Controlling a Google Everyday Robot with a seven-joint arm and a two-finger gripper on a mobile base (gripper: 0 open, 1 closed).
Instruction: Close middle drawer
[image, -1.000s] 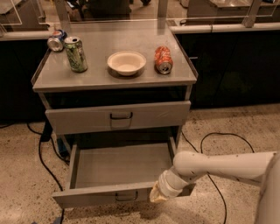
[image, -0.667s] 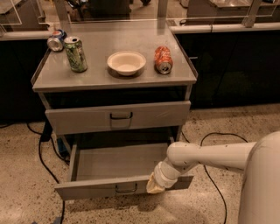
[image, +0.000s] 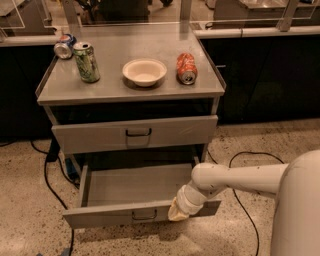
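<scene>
Middle drawer (image: 131, 185): open, projecting far out of the cart toward the camera, below the closed taller-fronted drawer; grey inner floor in plain sight.
Drawer front: low flat grey panel along the near edge, slightly skewed, left end nearer the camera than the right.
Loop handle (image: 144, 216): small, dark, at the middle of that low front.
Gripper (image: 178, 210): tan tip pressed to the right part of the middle drawer's front, at its top edge, right of the loop handle; open or closed not discernible.
Arm (image: 235, 178): white, reaching in from the right edge, lying across the drawer's right front corner.
Upper drawer (image: 170, 131): taller front panel, closed, own dark handle at centre.
Cart top (image: 115, 89): flat grey metal surface.
Green can (image: 86, 62): upright, on the left of the cart top.
Second can (image: 64, 46): on its side at the back left corner, just behind the green can.
Bowl (image: 144, 72): white, near the middle of the top.
Orange can (image: 186, 68): on its side, just right of the bowl, not touching it.
Cables (image: 48, 176): black, on the speckled floor left of the cart; another looping on the right.
</scene>
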